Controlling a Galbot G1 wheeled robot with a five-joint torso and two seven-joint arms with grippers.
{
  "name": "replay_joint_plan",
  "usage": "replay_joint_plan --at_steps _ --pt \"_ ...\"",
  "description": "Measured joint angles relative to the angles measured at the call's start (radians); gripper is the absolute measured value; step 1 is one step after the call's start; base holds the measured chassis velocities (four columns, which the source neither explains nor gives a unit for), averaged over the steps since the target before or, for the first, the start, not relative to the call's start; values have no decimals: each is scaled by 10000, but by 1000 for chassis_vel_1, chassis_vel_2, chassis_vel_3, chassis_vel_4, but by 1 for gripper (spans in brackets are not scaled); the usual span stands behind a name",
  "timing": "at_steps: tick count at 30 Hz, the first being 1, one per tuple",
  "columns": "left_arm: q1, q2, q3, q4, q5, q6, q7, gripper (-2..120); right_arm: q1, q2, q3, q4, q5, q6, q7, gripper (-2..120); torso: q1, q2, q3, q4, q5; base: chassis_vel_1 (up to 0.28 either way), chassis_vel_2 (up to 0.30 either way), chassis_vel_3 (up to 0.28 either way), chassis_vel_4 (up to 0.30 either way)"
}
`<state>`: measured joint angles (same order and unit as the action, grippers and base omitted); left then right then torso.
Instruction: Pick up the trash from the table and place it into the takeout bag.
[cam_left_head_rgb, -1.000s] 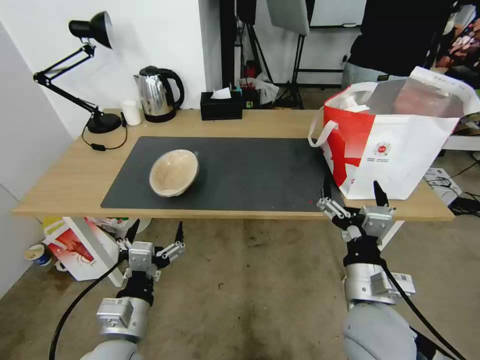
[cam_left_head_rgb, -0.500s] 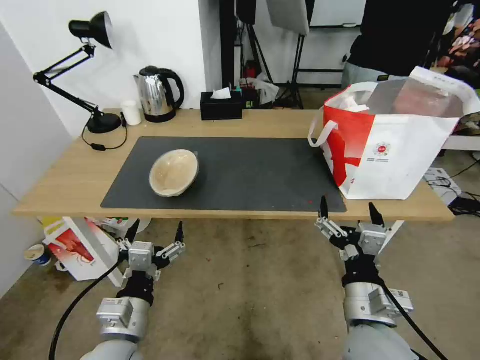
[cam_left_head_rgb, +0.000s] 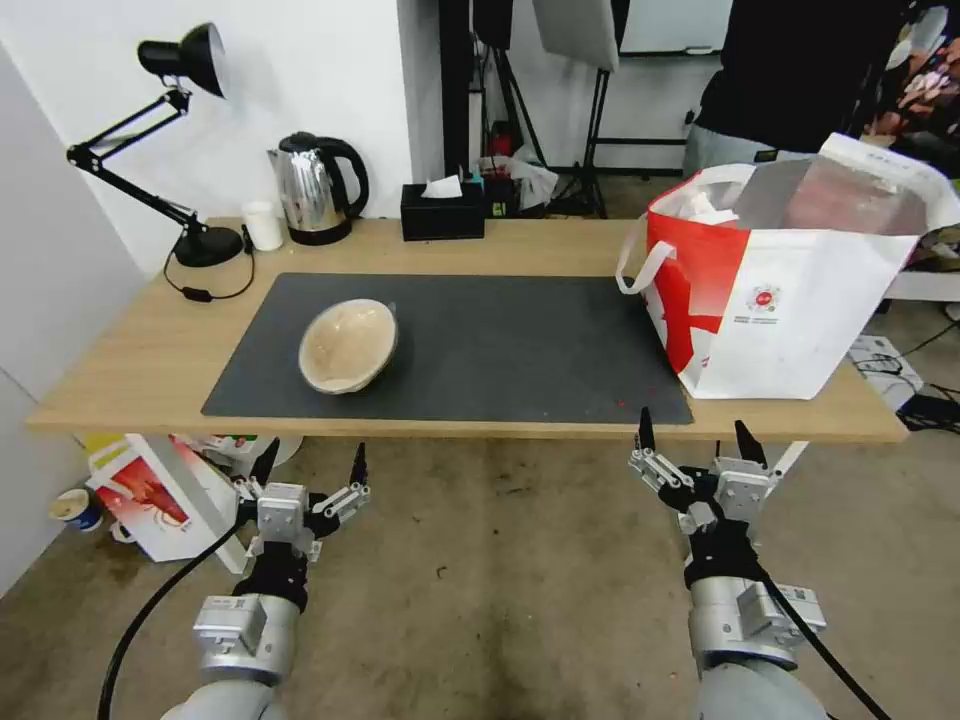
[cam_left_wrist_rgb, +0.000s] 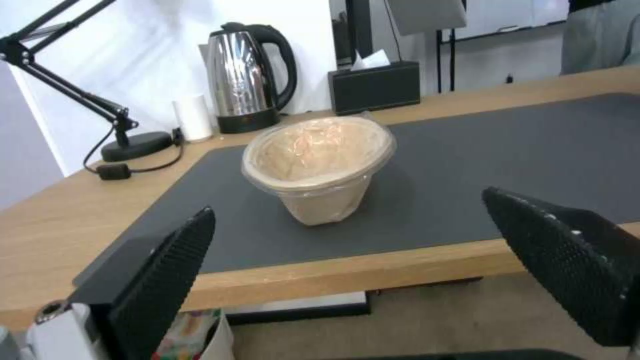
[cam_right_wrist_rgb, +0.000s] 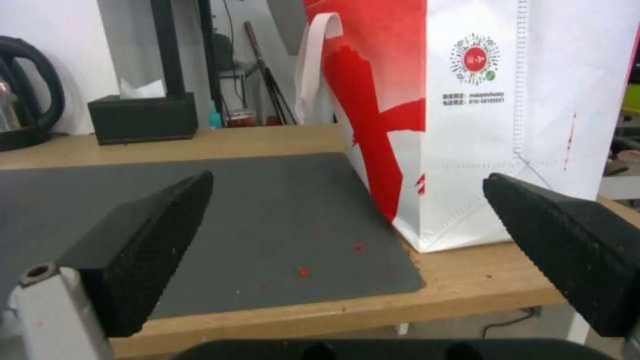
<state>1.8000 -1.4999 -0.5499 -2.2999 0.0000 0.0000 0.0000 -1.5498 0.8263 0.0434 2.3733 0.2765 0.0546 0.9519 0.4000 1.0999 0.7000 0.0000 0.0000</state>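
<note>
Jaws apart; takeout bag (cam_left_head_rgb: 800, 300) contents unclear

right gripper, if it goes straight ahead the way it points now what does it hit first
Most likely the takeout bag: the open right gripper faces the table edge, its fingers roughly level with the tabletop, and may clip it first.

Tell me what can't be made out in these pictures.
- Inside of the takeout bag: head view, its own walls hide all but white scraps at the rim.
- Bag print under the logo: right wrist view, too small to read.
- Bowl bottom: left wrist view, crinkled liner covers it.
</note>
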Motion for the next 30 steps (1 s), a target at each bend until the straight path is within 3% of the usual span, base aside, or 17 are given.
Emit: replay_joint_plan --at_steps 30 --pt "0 0 0 0 0 0 0 100 -480 -259 -165 22 -160 -273 -257 100 0 0 0 0 -1 0 0 0 0"
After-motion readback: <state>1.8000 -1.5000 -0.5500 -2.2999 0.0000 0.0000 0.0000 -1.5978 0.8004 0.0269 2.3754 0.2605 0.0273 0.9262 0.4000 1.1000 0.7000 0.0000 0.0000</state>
